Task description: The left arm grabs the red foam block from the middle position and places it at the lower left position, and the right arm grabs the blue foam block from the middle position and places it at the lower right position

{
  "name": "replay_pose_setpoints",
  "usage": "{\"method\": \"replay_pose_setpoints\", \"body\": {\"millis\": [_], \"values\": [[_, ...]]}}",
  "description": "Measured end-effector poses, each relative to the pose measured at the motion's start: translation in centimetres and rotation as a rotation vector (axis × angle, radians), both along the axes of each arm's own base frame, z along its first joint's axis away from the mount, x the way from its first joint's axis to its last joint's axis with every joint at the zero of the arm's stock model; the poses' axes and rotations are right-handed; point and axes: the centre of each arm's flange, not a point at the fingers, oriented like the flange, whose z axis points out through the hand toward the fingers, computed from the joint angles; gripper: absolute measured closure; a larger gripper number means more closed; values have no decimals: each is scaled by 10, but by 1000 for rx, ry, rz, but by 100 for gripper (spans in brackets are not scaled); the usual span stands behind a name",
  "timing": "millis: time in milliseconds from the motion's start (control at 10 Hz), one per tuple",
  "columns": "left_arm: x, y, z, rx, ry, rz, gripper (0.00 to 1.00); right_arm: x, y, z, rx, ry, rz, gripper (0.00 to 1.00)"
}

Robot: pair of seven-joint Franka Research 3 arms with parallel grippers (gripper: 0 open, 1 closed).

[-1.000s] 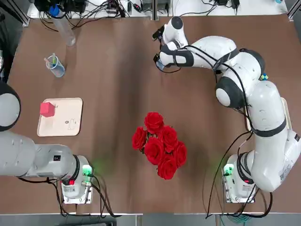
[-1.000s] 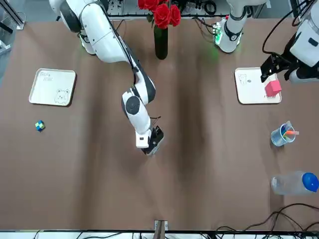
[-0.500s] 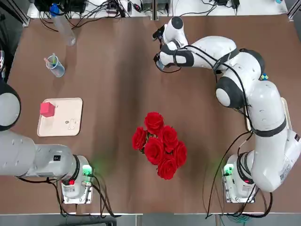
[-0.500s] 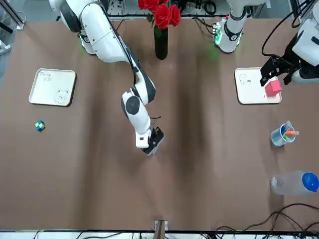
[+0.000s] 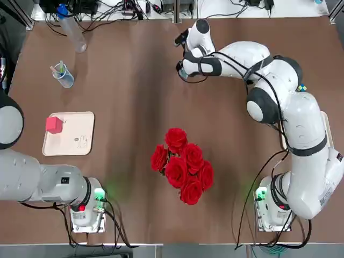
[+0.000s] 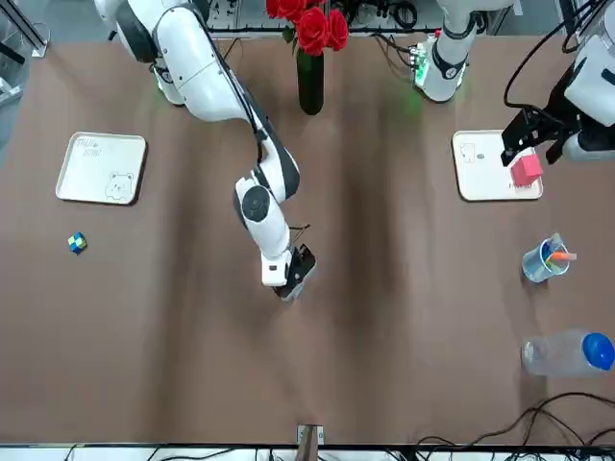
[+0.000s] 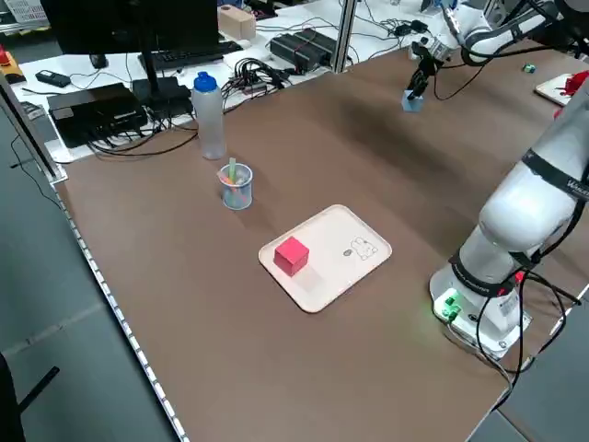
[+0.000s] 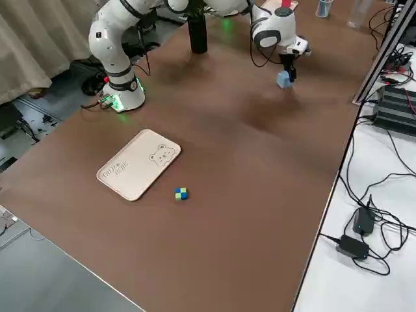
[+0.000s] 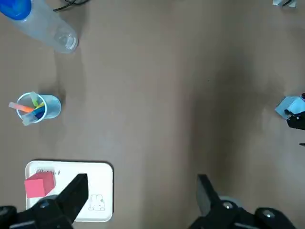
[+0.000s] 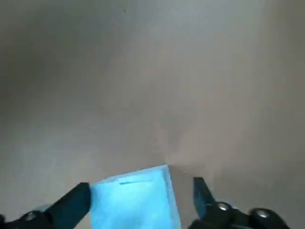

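From above, the cubic red block [image 5: 54, 124] sits squarely at its tray's [image 5: 78, 145] ten o'clock; the left gripper [image 9: 143, 193] is spread at the counter's [image 5: 129, 91] nine. At twelve, the skewed pale-blue block [image 10: 133, 202] is flanked by the right gripper's [image 10: 142, 195] wide jaws.

In the top view I count one bunch of red roses [image 5: 183, 165] in the middle and one cup [image 5: 63, 75] at upper left; in the front view, two trays [image 6: 102, 168], one upper left, one upper right.
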Motion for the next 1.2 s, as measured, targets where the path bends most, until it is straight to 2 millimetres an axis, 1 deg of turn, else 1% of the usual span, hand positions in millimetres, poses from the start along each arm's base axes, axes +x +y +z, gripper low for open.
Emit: {"method": "replay_pose_setpoints", "body": {"millis": [200, 600, 900, 1200], "values": [[0, 0, 0, -1, -5, 0, 0, 2, -3, -1, -1, 0, -4, 0], [1, 0, 1, -4, -5, 3, 0, 0, 0, -1, 0, 2, 0, 0], [0, -2, 1, -15, -5, 7, 0, -3, 2, -9, -7, 10, 4, 0], [0, -2, 1, -20, -4, 10, 0, -3, 1, -10, -8, 10, 4, 12]]}}
